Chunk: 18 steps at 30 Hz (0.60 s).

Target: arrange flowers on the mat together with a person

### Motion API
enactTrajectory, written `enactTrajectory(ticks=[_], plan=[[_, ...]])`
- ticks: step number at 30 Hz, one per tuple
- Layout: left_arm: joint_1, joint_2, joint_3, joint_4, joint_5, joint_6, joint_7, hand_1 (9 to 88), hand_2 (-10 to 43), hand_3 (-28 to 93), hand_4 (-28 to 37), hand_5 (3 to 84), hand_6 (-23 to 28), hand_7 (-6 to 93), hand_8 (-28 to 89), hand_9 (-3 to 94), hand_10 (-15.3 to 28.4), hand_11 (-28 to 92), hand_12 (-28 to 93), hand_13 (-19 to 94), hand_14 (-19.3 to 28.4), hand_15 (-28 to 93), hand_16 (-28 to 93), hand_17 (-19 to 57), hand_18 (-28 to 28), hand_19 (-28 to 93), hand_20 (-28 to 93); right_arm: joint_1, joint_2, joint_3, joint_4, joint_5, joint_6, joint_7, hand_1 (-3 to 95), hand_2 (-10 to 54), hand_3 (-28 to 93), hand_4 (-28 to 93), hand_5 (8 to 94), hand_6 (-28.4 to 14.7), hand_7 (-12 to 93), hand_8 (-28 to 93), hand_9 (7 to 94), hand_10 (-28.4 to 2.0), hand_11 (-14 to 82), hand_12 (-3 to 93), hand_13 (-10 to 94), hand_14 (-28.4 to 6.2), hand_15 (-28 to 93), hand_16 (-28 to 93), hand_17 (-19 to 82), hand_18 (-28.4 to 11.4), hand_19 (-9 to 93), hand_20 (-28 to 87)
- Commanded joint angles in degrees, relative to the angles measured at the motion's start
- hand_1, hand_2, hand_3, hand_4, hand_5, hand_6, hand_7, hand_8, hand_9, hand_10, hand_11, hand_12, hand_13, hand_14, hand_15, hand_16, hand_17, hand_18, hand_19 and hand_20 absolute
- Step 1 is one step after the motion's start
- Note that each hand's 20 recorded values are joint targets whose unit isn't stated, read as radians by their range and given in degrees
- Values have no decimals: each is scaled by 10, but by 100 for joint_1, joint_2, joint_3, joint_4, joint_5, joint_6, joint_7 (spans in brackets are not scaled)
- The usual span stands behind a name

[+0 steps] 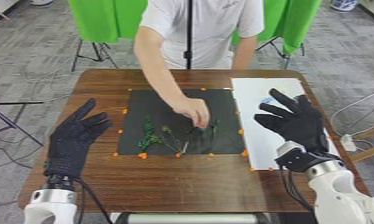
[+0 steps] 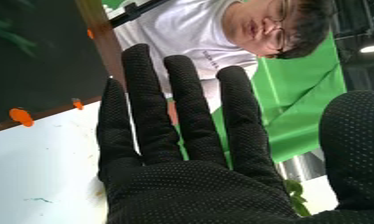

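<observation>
In the head view a dark mat (image 1: 141, 110) lies on the table, with green sprigs (image 1: 149, 135) on its left part and a thin stem (image 1: 214, 129) farther right. A person's hand (image 1: 192, 111) reaches down onto the mat at the stems. My left hand (image 1: 75, 142) is left of the mat, open, holding nothing. My right hand (image 1: 299, 125) is over the white sheet right of the mat, open and apart from the stems. In the right wrist view my right hand (image 2: 192, 187) has straight fingers, and part of the dark mat (image 2: 41, 75) lies beyond it.
The white sheet (image 1: 259, 112) lies along the mat's right side, with something bluish near its far end. Orange tape pieces (image 1: 143, 155) mark the mat's edges. Brown wood table (image 1: 166, 185) runs along the near side. The person stands at the far edge.
</observation>
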Motion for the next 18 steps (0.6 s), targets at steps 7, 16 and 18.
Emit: enactTrajectory(ticks=[7,16,18], plan=[[54,-127,-32,-30,35,-47,-106,222,76,758,-249,390,89,69,-67,406,207,246,124,293,271,537,-64,-48,247,561,147,-42,-55,-16,-61,-108,48,98,140,116,712,-271,448,3,125,-125,505,-172,134,143,406,-200,370,133,58,-231,444,184],[63,-103,-7,-39,8,-8,-91,221,75,759,-251,390,90,70,-67,405,206,246,125,292,272,537,-65,-48,247,561,147,-85,-70,36,-120,-405,55,135,147,108,715,-268,446,2,125,-124,507,-171,138,144,407,-199,371,135,58,-231,445,184],[60,-101,-7,-41,-6,-2,-79,220,75,760,-250,390,90,69,-67,405,207,246,125,292,272,537,-65,-48,247,561,147,-79,-43,18,-129,-462,121,139,150,105,716,-267,445,3,125,-124,514,-172,147,146,408,-199,371,135,58,-231,445,184]])
